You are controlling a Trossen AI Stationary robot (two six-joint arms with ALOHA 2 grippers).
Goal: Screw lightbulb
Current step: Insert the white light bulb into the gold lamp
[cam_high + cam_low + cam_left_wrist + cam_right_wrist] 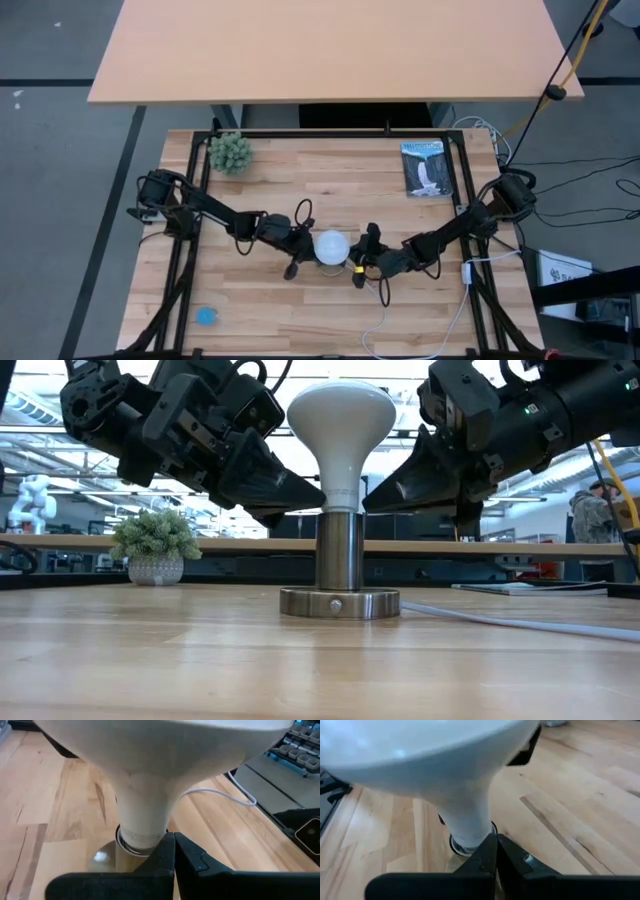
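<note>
From my seat I see a blue disc [205, 316] near the table's [300, 310] front-left corner and one small potted plant [230, 153] at the back left, both well apart from the work. The left claw [297, 240] sits just left of the bulb [332, 247], fingers pressed together with nothing between them; in its wrist view the tips [172, 851] meet in front of the bulb's neck [145, 815]. I cannot tell whether they touch it.

The bulb stands upright at the middle of the table, its neck seated in a silvery socket post [339, 550] on a round base [339, 603]. I count one bulb and one socket.

The right claw [363, 262] is just right of the bulb, also closed on nothing, tips [495, 851] together near the neck. The two claws flank the bulb from opposite sides, under its globe.

A white cord [455, 310] runs from the socket toward the table's front right. One booklet [427, 169] lies at the back right; its print is too small to read. A second, bare table [330, 50] stands behind.
</note>
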